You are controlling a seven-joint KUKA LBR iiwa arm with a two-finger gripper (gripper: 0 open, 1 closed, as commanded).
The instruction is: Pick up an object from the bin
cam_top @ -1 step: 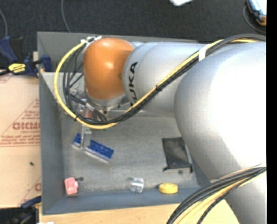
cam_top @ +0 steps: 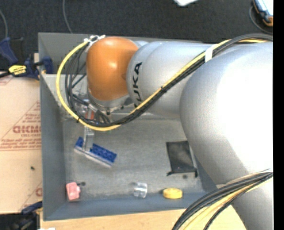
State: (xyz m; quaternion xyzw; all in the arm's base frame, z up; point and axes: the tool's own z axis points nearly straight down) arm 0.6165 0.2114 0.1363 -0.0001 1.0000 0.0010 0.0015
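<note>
I have the gripper near the bin's left wall, at a blue studded brick; spread or closed, I cannot tell. 3 pieces hug the lower wall: pink block, clear cap, yellow disc.

Arm comes in from the right, fat silver links filling that side, last link lying roughly level toward the left. Wrist turns down at its end, with the orange cover capping it, facing up. Yellow cable runs along the link, then loops wide round the wrist's left side. Dark cables sit inside the loop. Gripper hangs straight below the wrist, low and mostly hidden under it.
</note>
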